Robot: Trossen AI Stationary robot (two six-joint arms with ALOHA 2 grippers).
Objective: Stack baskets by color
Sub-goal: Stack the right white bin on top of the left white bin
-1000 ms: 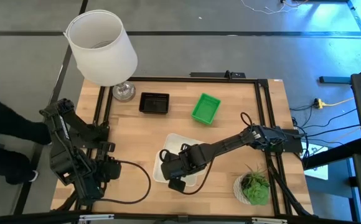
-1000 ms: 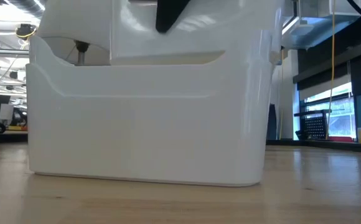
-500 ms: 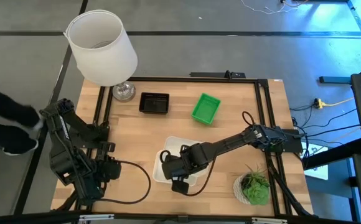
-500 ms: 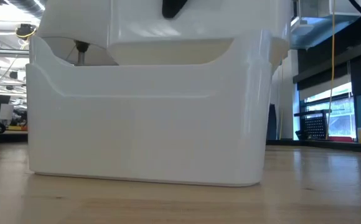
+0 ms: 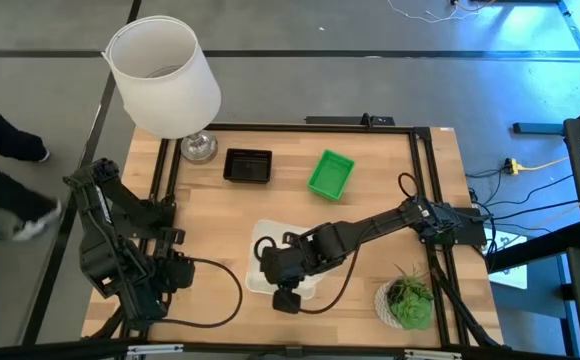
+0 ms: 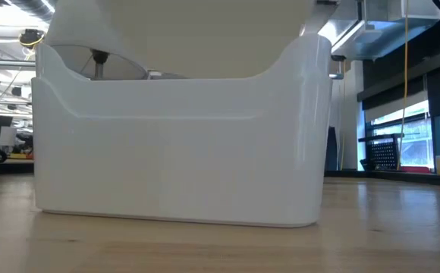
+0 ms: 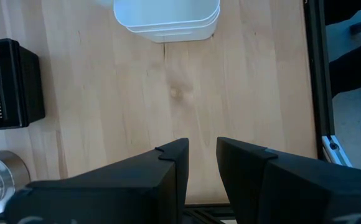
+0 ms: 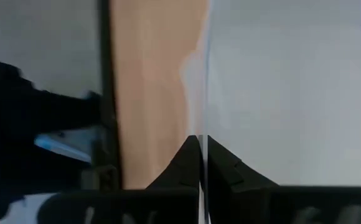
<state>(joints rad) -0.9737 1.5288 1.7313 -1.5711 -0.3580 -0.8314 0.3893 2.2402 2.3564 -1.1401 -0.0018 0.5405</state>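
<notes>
One white basket sits on the table [image 5: 370,215], near the middle of its front edge, and the right gripper [image 5: 292,262] holds another above it, reaching in from the table's right side. In the right wrist view its jaws are pressed together on a thin white wall of the upper white basket [image 8: 280,93], the wall running straight out from between the two dark tips, so the basket's edge lies right in the jaws rather than beside them. The low view shows one white basket broadside, standing on the wood, and another lifted clear above it. The black basket [image 5: 247,166] rests toward the back edge of the table, left of centre, and the bright green basket [image 5: 330,175] lies just to its right, turned at a slight angle; the two are apart from each other and well apart from the white baskets. The left gripper [image 7: 200,152] waits near the table's front left corner, its jaws parted by a narrow gap and holding nothing, bare wood showing between them. In the left wrist view the white basket on the table lies ahead of those jaws, untouched by them, and the black basket [image 7: 9,84] is off to one side.
</notes>
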